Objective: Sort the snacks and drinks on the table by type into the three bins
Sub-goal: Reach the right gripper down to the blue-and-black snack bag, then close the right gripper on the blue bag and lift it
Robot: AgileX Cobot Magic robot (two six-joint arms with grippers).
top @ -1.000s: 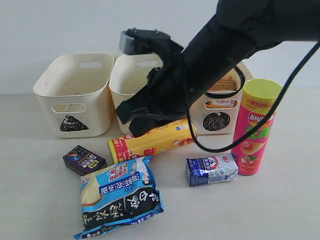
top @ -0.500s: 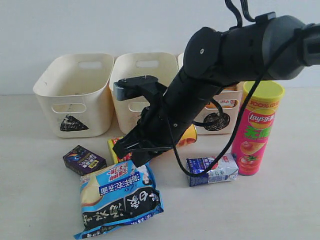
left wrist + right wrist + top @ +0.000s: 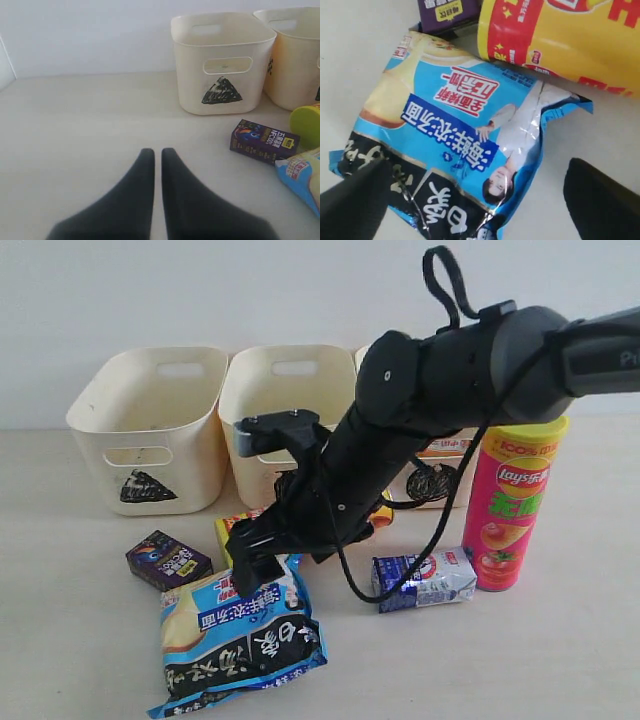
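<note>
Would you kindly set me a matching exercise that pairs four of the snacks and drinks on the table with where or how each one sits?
Things:
1. pink tube
2. yellow tube
3. purple carton
4. blue bag

Places or states:
A. round body lying on its side
B. beneath the open right gripper
C. standing upright
D. just in front of the triangle bin

Pairs: 1-C, 2-A, 3-D, 4-B.
</note>
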